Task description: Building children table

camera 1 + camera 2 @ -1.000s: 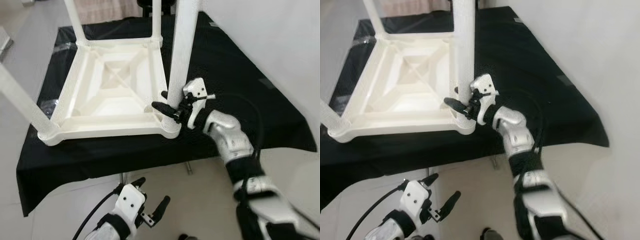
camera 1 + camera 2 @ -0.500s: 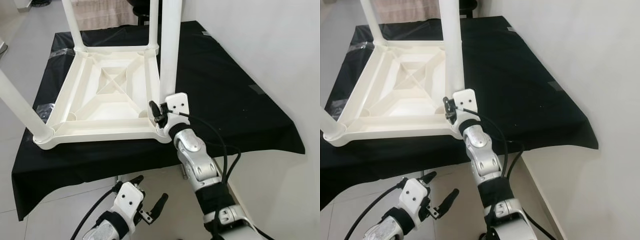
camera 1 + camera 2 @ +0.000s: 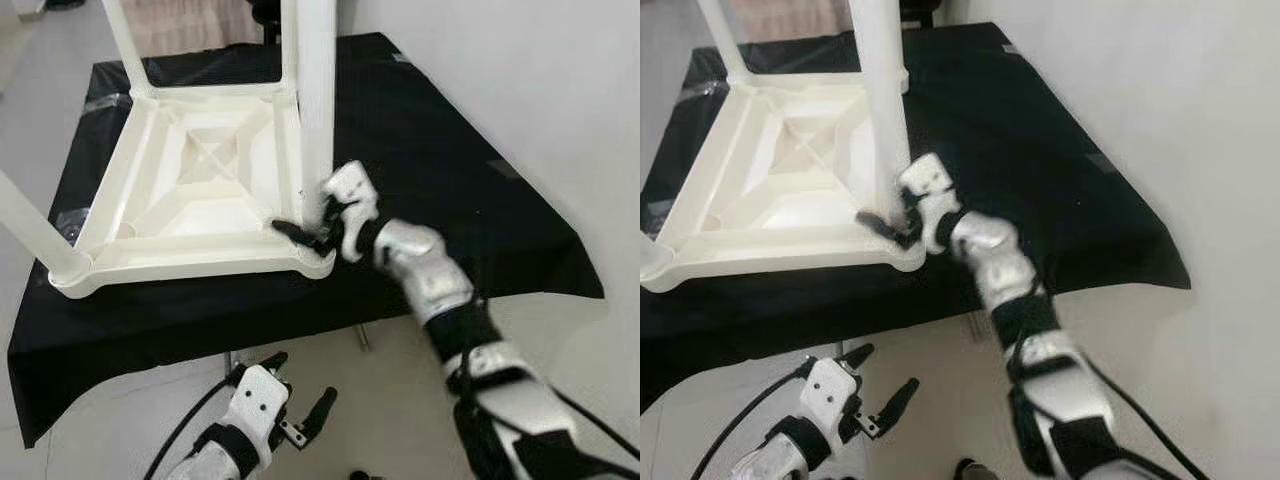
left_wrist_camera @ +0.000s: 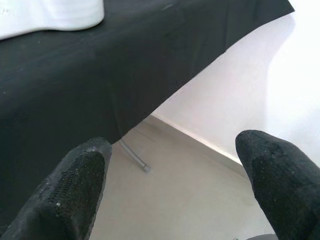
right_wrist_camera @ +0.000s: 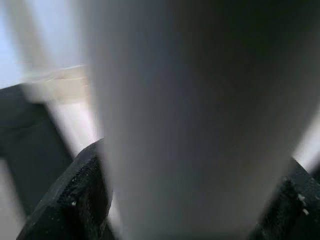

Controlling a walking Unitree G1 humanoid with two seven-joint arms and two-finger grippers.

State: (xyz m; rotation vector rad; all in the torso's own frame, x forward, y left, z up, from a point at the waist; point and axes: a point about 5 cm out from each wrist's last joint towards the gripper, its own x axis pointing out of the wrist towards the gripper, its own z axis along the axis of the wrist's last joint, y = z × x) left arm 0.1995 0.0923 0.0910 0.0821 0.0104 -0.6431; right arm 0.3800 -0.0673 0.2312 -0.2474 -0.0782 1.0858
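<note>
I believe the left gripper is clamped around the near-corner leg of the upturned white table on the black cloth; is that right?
Not quite: the right gripper clamps that leg, as the left eye view shows. The left gripper hangs open below the black cloth. The white table is upturned.

Soft, even daylight fills the head views; the white wall (image 3: 520, 80) glares pale. The right arm (image 3: 430, 280) is smeared by motion blur. In the right wrist view the table leg (image 5: 185, 120) is close, shaded and unfocused.

We note silver arm shells with black joints and looped black cables; each white-housed gripper, right gripper (image 3: 305, 232) and left gripper (image 3: 300, 392), bears black textured fingers (image 4: 75, 195).
</note>
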